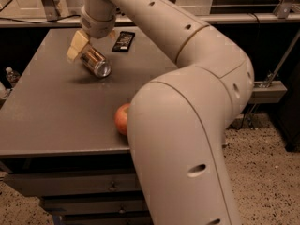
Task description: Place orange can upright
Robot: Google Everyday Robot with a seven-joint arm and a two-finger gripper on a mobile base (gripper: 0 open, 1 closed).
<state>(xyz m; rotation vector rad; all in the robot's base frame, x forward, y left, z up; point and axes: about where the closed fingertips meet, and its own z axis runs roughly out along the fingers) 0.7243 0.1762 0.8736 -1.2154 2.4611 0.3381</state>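
The orange can (pixel 95 62) is a copper-orange can with a silver end. It lies tilted, silver end pointing down and to the right, on the grey table (pixel 51 116) at the back left. My gripper (pixel 87 50) is open at the can's upper end, with a tan finger (pixel 76 46) on its left side. A shadow lies on the table under the can.
A red-orange apple (pixel 122 118) sits near the table's front edge, half hidden behind my arm (pixel 187 125). A flat black packet (pixel 123 41) lies at the back of the table, right of the can. Drawers sit under the table front.
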